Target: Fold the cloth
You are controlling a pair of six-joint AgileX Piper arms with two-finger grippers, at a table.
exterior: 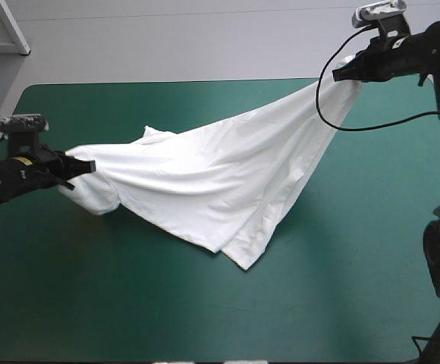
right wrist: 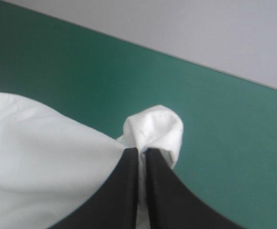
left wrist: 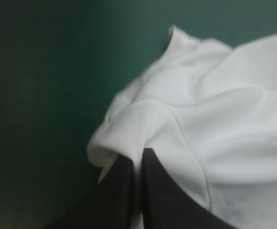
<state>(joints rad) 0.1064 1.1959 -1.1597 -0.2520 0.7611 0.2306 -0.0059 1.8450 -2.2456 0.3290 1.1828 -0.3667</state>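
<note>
From above, the white short-sleeved fabric T-shirt hangs stretched between the two arms. Its lower folds rest on the table's teal-green cover near the middle. The left gripper, with broad black fin-shaped fingers, pinches one end near the table's left edge. The right gripper, raised by the far right corner, pinches the other.

In the left wrist view, the left gripper's fingers are all but closed on a thin fold, with bunched T-shirt ahead.

In the right wrist view, the right gripper's fingers nearly meet, clamping a small knob of cloth that bulges just past their tips. The rest of the T-shirt falls away beside it.
</note>
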